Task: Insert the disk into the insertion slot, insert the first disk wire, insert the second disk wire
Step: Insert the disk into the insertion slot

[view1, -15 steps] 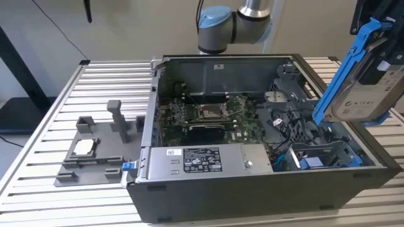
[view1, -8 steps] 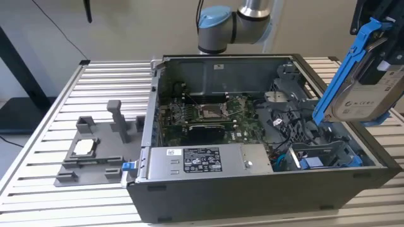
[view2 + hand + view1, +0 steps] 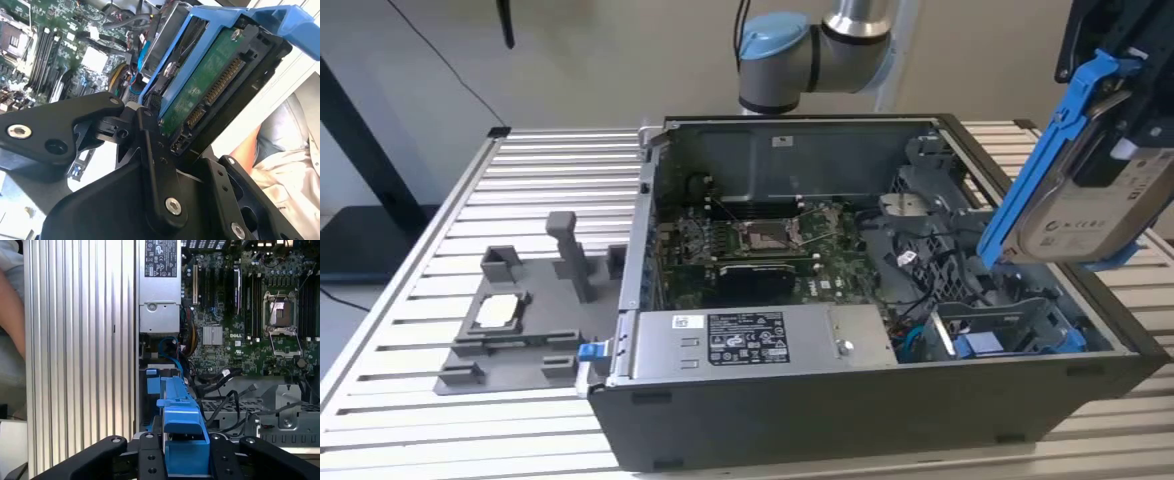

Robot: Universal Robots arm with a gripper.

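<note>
My fingers (image 3: 149,460) gripped the disk (image 3: 1087,210) by its blue caddy (image 3: 182,440), aloft, with the slot (image 3: 1001,330) below them. I judged it dense and rigid, its bare board (image 3: 210,95) fragile, so the caddy's sides were the safe hold

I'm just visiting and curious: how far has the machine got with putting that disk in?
Nothing is finished yet. The tool holds the disk, in its blue carrier, in the air over the open computer case. The insertion slot holds no disk, and the disk's connectors are bare, so neither wiring step is done.
</note>
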